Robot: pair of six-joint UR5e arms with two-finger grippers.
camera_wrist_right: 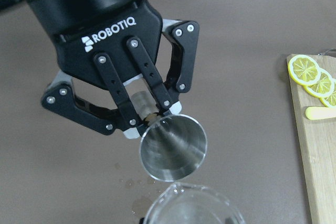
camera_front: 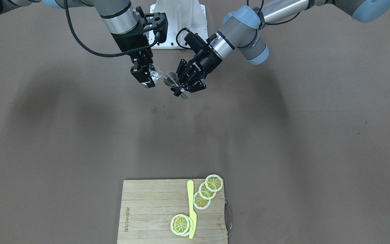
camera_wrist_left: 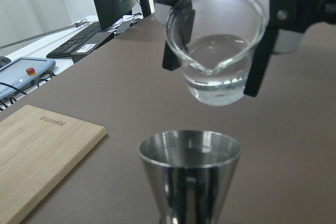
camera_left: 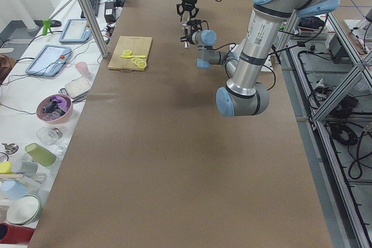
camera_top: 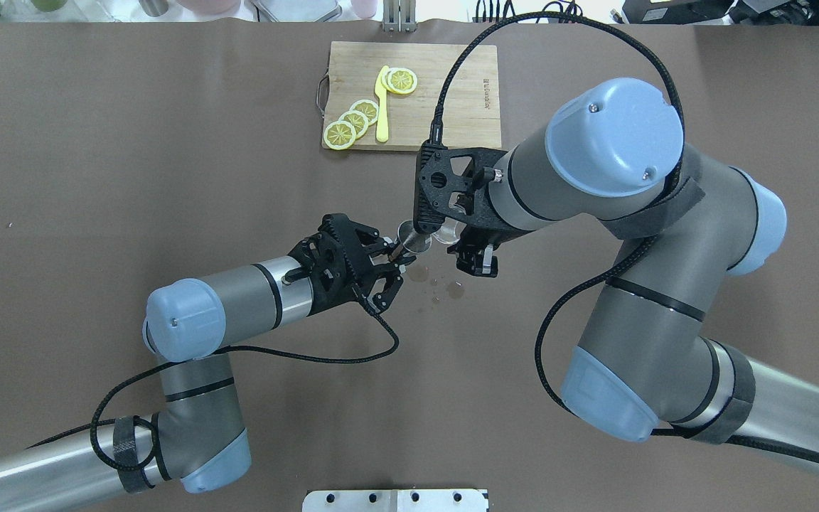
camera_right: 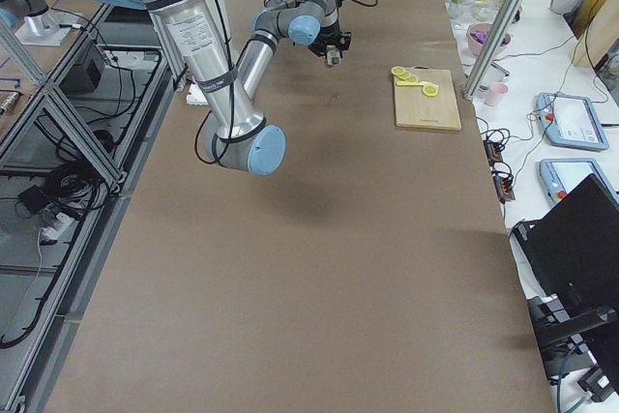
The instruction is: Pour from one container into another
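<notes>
While poised for the pour, not yet tipping: glass beaker (camera_wrist_left: pixel 218 51), part-filled with clear liquid, clamped in the right end effector (camera_front: pixel 147 76) at upper centre of the front view, spout just above the steel jigger (camera_wrist_left: pixel 189 182). Jigger clamped at its waist by the left end effector (camera_front: pixel 183 87), raised off the desk (camera_front: pixel 283 135). Tilt slowly, keep the spout over the jigger's mouth, hold the jigger steady. Mind the spilled drops (camera_front: pixel 164 113) below: likely sign of easy overshoot.
</notes>
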